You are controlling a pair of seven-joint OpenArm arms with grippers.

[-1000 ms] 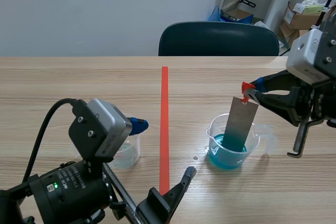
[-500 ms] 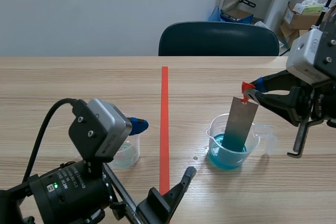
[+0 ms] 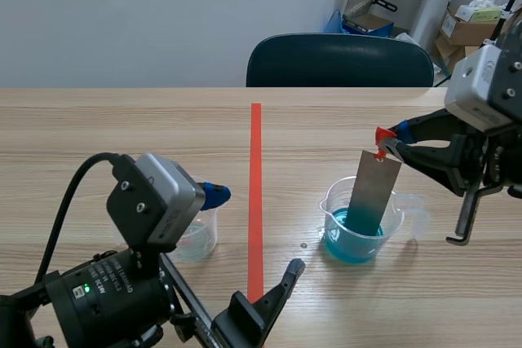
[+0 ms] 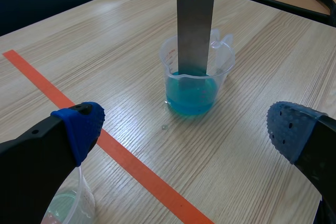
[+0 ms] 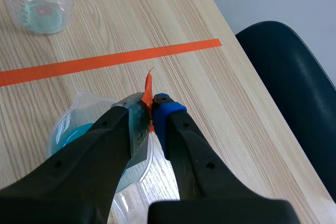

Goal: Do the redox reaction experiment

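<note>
While the right end effector (image 3: 385, 146) pinches the top of the metal strip (image 3: 373, 193) at its orange tag (image 3: 381, 135), the strip leans with its lower end in the blue liquid of the beaker (image 3: 351, 242) on the counter (image 3: 122, 128). The left end effector (image 4: 186, 129) is spread wide, just beside a second beaker (image 3: 198, 238). Nothing has moved since one second ago.

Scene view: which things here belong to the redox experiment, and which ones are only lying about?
Belong to the job:
- metal strip, held at its top by the right gripper
- beaker of blue liquid, with the strip's lower end in it
- small beaker of pale liquid

Only lying about:
- dark chair
- cardboard boxes in the far corner
</note>
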